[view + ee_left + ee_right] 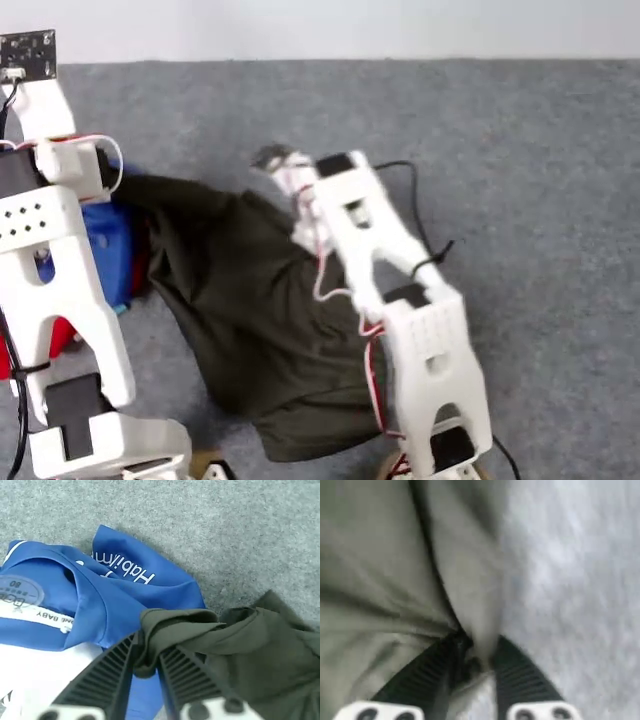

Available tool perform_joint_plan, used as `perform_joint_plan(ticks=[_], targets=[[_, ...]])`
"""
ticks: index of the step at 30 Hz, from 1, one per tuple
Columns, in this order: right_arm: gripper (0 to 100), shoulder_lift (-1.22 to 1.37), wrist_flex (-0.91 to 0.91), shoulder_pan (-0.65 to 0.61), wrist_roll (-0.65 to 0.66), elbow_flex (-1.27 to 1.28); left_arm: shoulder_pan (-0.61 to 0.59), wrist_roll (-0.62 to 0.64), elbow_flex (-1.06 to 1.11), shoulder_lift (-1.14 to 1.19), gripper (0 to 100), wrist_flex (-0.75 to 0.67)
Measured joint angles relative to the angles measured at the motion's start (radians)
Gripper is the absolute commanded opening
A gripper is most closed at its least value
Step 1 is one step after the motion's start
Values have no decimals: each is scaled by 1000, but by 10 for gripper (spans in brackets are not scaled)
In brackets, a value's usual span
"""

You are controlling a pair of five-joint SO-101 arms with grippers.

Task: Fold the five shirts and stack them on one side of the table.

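A dark olive shirt (250, 300) lies crumpled and stretched across the grey table between both arms. My left gripper (147, 647) is shut on a bunched corner of the olive shirt (240, 650), just over a blue shirt (125, 592) with white print. In the high view the left gripper (122, 180) sits at the olive shirt's far-left corner. My right gripper (475, 652) is shut on an edge of the olive shirt (385, 580); the high view puts the right gripper (287, 180) at the shirt's far edge near the table's middle.
The blue shirt (108, 250) lies under the left arm, with a red garment (62, 338) beside it nearer the front and white cloth (35, 677) against the blue. Bare grey felt (540, 180) stretches to the right and far side. Cables trail along the right arm.
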Motion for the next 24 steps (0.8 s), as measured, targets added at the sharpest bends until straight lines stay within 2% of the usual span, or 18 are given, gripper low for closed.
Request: perform_joint_plan(ticks=[7, 10, 14, 18, 22, 24], targets=[[9, -71, 241, 210, -3, -86, 3, 0, 0, 0, 12, 0], [9, -147, 327, 305, 0, -106, 48, 0, 5, 0, 12, 3], [9, -261, 331, 456, 5, -100, 199, 0, 89, 0, 12, -9], [9, -387, 331, 594, 5, -11, 356, 0, 207, 0, 12, -100], [9, -420, 311, 640, 3, 212, 385, 0, 341, 0, 12, -209], [10, -420, 242, 641, 3, 354, 390, 3, 411, 0, 12, -261]])
